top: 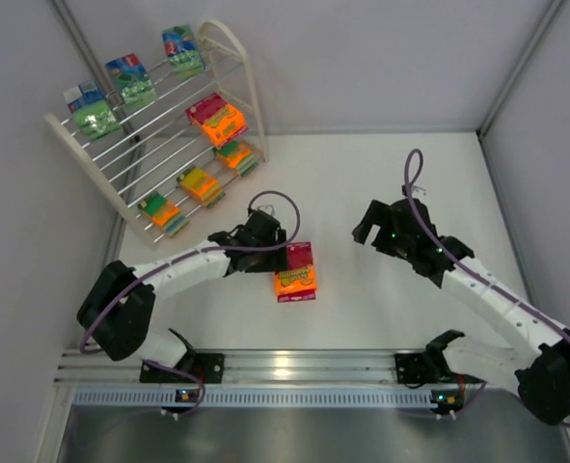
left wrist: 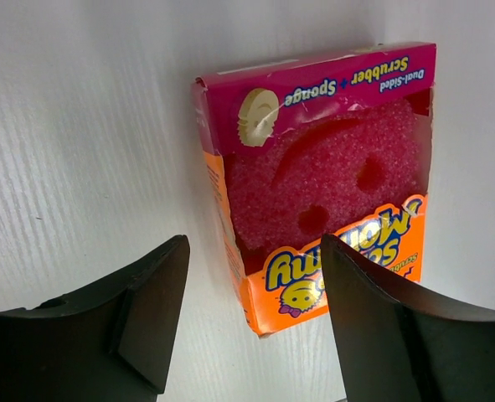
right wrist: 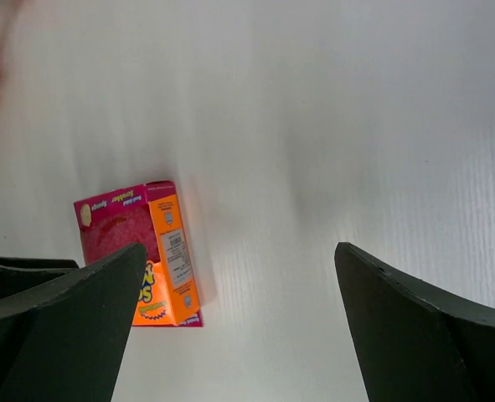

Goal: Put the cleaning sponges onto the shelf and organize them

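One sponge pack [top: 295, 272], orange with a magenta label, lies flat on the white table. My left gripper [top: 268, 249] hangs just left of it, open. In the left wrist view the near corner of the pack [left wrist: 314, 193] sits between the left gripper's [left wrist: 251, 280] spread fingers, with no grip. My right gripper [top: 371, 224] hovers to the pack's right, wide open and empty. The right wrist view shows the pack [right wrist: 142, 251] well beyond the right gripper [right wrist: 240, 289]. The shelf [top: 249, 87] stands at the back left. It holds green packs [top: 130, 82] on top and orange packs [top: 217, 118] lower down.
A ribbed aluminium rail [top: 285, 371] runs along the near edge, with both arm bases on it. Grey walls close in the table on the left, back and right. The left arm [top: 169, 275] stretches from its base toward the pack.
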Robot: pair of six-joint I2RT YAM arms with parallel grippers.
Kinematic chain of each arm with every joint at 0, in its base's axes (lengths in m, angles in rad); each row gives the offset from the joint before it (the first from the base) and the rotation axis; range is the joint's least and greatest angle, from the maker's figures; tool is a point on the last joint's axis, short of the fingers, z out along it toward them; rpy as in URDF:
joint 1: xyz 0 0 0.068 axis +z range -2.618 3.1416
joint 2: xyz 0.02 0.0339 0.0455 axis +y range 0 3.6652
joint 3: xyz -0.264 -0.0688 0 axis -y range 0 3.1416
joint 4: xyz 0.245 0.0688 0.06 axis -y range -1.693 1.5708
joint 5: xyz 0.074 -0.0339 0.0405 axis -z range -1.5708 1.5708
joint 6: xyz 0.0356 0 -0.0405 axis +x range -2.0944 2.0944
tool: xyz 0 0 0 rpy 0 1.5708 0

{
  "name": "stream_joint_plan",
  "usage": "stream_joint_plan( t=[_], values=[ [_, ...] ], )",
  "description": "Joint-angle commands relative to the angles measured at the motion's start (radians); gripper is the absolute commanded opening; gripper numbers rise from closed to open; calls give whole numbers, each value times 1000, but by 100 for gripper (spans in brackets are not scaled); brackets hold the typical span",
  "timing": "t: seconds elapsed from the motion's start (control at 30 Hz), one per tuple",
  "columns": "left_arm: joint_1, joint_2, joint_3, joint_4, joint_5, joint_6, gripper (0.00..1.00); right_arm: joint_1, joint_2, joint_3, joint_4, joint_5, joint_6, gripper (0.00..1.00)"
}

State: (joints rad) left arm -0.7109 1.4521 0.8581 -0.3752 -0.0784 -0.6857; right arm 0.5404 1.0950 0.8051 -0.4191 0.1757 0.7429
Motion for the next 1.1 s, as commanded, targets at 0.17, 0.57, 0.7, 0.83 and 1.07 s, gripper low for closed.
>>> stream_joint_plan(
  t=[0.17, 0.57, 0.7, 0.83, 1.07],
  values=[
    [-5, 47, 1, 10, -60, -35, 68, -60, -129, -67, -75, 45, 24, 99],
    [-27, 80, 22, 10, -110, -49, 67, -66, -75, -87, -33, -5, 36, 99],
    [-33, 105, 22, 12, -126, -67, 65, -69, -83, -89, -32, 2, 35, 100],
    [-33, 99, 25, 12, -147, -89, 49, -69, -76, -96, -29, -7, 36, 99],
    [-24, 22, 41, 9, -141, -136, 37, -68, -78, -133, -7, -28, 50, 99]
  ],
)
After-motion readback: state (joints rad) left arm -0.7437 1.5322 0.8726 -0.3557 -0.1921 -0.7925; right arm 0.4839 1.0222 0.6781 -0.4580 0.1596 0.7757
